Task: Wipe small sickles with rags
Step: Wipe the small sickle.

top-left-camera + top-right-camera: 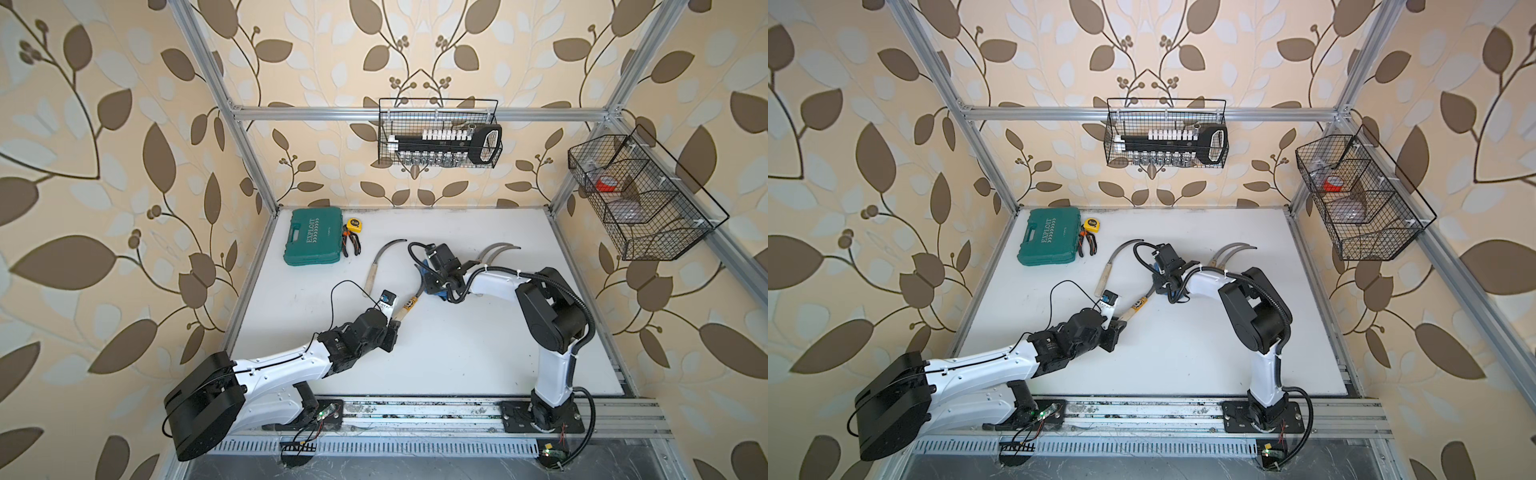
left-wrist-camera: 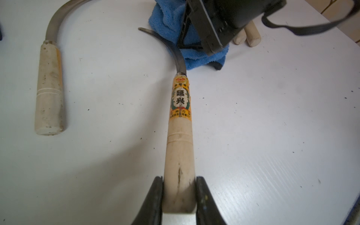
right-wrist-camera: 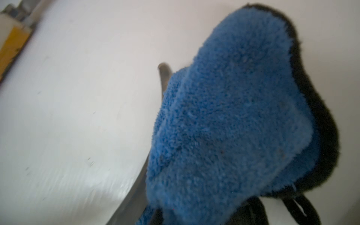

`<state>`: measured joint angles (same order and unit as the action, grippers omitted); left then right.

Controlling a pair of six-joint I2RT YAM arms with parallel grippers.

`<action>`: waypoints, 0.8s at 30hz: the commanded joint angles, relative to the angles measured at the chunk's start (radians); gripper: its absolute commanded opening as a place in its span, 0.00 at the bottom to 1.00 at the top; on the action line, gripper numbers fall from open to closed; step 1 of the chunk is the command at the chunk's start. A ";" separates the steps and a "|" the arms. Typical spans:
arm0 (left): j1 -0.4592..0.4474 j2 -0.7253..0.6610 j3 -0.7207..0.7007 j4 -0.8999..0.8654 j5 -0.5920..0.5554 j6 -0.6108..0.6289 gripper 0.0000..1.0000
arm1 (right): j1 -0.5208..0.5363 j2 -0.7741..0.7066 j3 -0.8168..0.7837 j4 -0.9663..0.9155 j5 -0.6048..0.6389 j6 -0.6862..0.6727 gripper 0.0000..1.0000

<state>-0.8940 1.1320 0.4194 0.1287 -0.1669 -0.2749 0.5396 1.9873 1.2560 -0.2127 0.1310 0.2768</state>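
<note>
The white table (image 1: 457, 353) spreads under both my arms, speckled with dark grit. Two black wire baskets hang above it, one on the back rail (image 1: 440, 133) and one on the right-hand rail (image 1: 640, 199). At the far left corner lies the green tool case (image 1: 313, 237), lid down. My left pincer (image 2: 179, 187) is pinching the butt end of the labelled sickle (image 2: 180, 136), one finger on each side of its pale wooden handle, and the handle points away from me toward the middle of the table. The sickle's dark blade curves off and passes under the blue microfibre cloth (image 3: 233, 126), with most of it showing along the cloth's edge. My right pincer (image 1: 433, 282) comes down onto that cloth from above. Its fingers are buried in the pile, so I read it as pressed together on the cloth, bunching it against the blade, though the close view is blurred. A second sickle (image 1: 374, 270) lies loose just to the left of the held one, apart from it. Two more sickles (image 1: 496, 253) lie side by side beyond my right arm, their blades fanned toward the back. Beside the case sit the orange-handled pliers (image 1: 352, 245), and the yellow tape measure (image 1: 354, 224) is just behind them.
</note>
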 commanded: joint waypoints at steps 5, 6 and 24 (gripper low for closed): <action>-0.040 0.075 0.045 0.040 -0.064 0.025 0.00 | -0.036 0.155 0.215 -0.063 -0.020 -0.040 0.00; -0.043 0.080 0.044 0.041 -0.073 0.025 0.00 | -0.036 0.175 0.242 -0.076 -0.021 -0.042 0.00; -0.023 0.022 0.122 -0.146 -0.128 -0.165 0.00 | 0.077 -0.016 -0.105 0.041 0.068 0.005 0.00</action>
<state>-0.9283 1.1866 0.4747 0.0502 -0.2882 -0.3470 0.5812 1.9957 1.2125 -0.1085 0.1818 0.2577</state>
